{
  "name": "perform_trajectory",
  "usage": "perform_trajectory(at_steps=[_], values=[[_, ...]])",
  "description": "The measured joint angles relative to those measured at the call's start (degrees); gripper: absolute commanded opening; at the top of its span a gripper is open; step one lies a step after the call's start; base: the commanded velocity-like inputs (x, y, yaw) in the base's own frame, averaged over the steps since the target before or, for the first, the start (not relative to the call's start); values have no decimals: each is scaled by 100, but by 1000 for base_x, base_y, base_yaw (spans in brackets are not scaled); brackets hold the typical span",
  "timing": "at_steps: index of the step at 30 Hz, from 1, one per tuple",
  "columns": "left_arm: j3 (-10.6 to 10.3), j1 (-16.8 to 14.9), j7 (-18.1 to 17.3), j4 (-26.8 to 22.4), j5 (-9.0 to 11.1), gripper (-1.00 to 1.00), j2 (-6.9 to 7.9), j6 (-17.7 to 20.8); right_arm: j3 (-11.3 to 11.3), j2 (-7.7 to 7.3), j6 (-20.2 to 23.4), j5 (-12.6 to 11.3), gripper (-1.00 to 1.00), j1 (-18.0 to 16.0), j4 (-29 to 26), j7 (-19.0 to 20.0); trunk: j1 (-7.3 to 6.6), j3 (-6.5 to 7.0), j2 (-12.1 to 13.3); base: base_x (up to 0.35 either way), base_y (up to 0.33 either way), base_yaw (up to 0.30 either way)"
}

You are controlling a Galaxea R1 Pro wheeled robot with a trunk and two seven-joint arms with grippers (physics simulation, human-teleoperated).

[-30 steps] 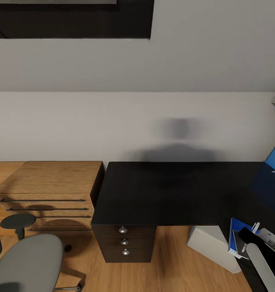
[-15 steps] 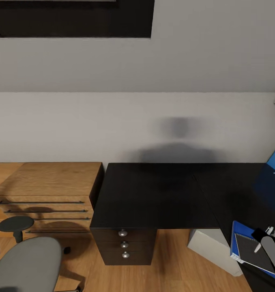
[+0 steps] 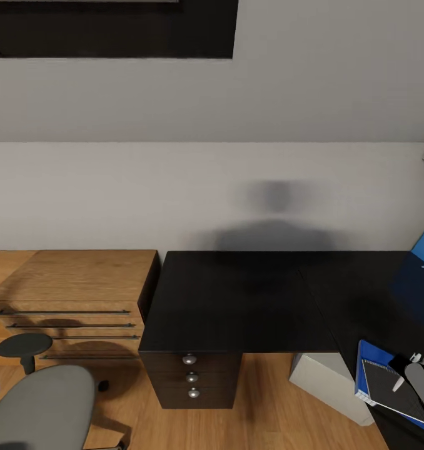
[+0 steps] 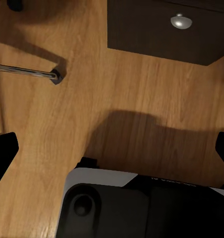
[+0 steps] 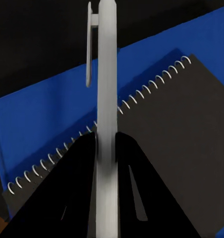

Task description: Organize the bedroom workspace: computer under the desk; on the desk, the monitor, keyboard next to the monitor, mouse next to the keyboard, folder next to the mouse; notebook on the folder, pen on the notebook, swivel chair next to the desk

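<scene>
Right hand (image 5: 106,148) barely shifted, pinching slim white pen (image 5: 106,89) over grey spiral notebook (image 5: 161,144), blue folder (image 5: 42,119)

The bench (image 3: 237,300) has a glossy black top and round, shiny metal knobs (image 3: 189,359) on its dark drawer fronts. The floor (image 4: 117,89) and the low shelving (image 3: 74,281) look like warm grained wood. The notebook (image 5: 181,148) is matt dark grey with a wire spiral, lying on the smooth bright blue folder (image 5: 47,119). The pen (image 5: 107,99) looks like smooth pale plastic.
</scene>
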Motion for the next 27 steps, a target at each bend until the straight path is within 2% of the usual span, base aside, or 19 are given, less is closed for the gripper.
perform_trajectory(at_steps=[22, 23, 27], values=[[0, 0, -1, 0, -2, 100, -7, 0, 32, 13, -9, 193, -100, -87, 359, -14, 0, 0, 0, 0, 0, 0], [1, 0, -1, 0, -1, 100, -6, 0, 33, 13, -9, 193, 100, -89, 362, -14, 0, 0, 0, 0, 0, 0], [0, 0, 0, 0, 0, 100, -7, 0, 31, 13, -12, 190, 100, -96, 362, -2, 0, 0, 0, 0, 0, 0]])
